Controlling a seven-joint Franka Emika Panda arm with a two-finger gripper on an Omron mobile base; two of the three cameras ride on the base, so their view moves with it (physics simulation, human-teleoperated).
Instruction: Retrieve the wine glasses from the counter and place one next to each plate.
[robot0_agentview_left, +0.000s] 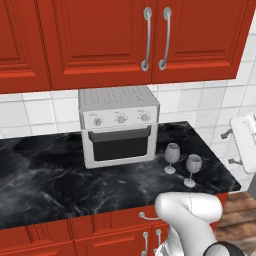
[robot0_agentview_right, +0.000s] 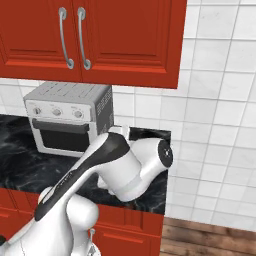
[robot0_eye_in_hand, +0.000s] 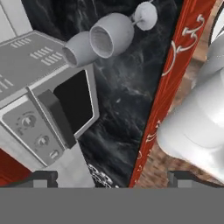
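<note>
Presently my gripper (robot0_eye_in_hand: 111, 177) stands wide apart and empty above the counter (robot0_agentview_left: 45, 170); the glasses (robot0_agentview_left: 172, 158) crowd its right front corner, so a careless approach could topple one.

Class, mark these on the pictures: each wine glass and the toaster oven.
Left wine glass (robot0_agentview_left: 172, 153), left base view, on its bowl.
Right wine glass (robot0_agentview_left: 193, 162), left base view, on its bowl.
Toaster oven (robot0_agentview_left: 120, 144), left base view, on its door window.

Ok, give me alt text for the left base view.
Two wine glasses stand upright and apart near the right end of a black marble counter, just right of a white toaster oven. Red cabinets hang above, and the robot's white arm rises at lower right.
</note>
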